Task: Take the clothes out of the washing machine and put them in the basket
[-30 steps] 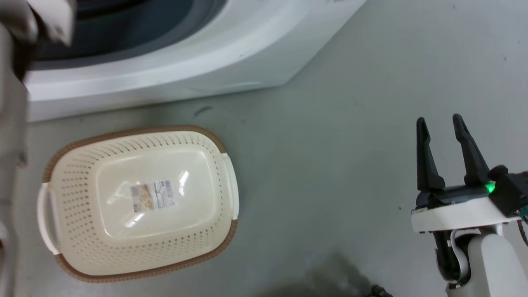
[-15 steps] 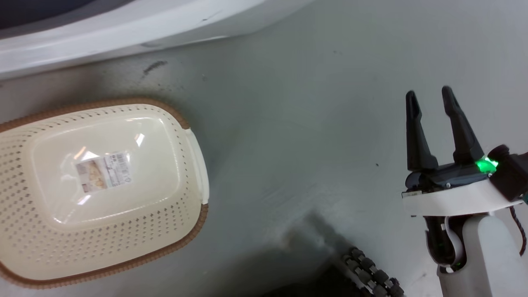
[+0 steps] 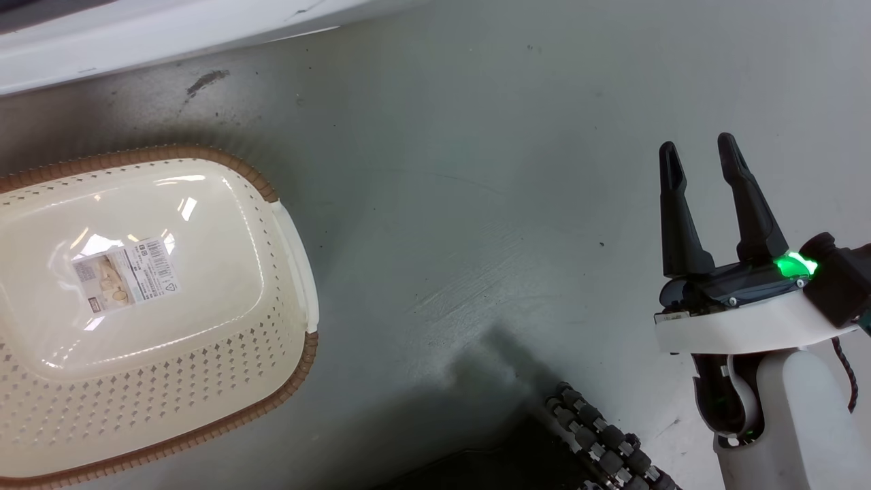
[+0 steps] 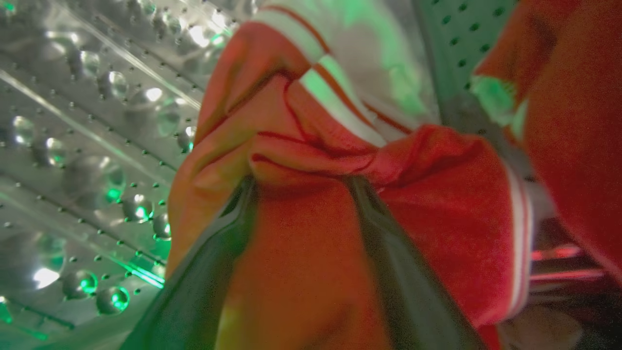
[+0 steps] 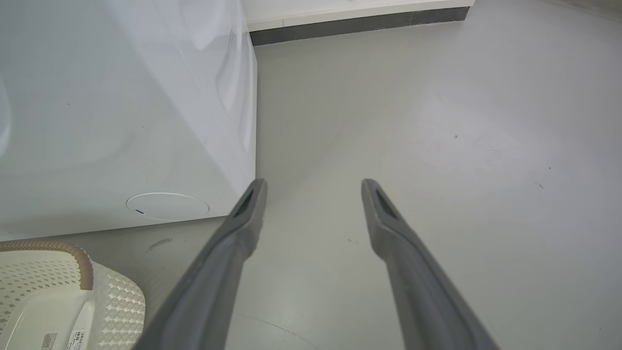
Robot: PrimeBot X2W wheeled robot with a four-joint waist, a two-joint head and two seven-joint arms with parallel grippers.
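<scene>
In the left wrist view my left gripper (image 4: 301,182) is inside the shiny perforated drum of the washing machine (image 4: 87,146). Its two dark fingers (image 4: 209,272) stand apart, pushed into the clothes (image 4: 311,146), a red garment with white striped trim bunched between and over the tips. More red fabric (image 4: 573,121) lies to the right. The cream basket (image 3: 292,367) with its brown rim sits on the floor at the left of the head view, holding nothing, below the washing machine's white base (image 3: 170,27). My right gripper (image 3: 697,153) hangs open over bare floor, holding nothing.
In the right wrist view the right gripper (image 5: 313,187) points at grey floor beside the washing machine's white side (image 5: 121,97), with the basket's corner (image 5: 48,282) at lower left. A dark skirting (image 5: 359,22) runs along the far wall. My black roller wheel (image 3: 605,442) shows at the bottom.
The head camera has moved: basket and washer have slid left and up in the picture, and the pale left forearm has left it. The right gripper stays open.
</scene>
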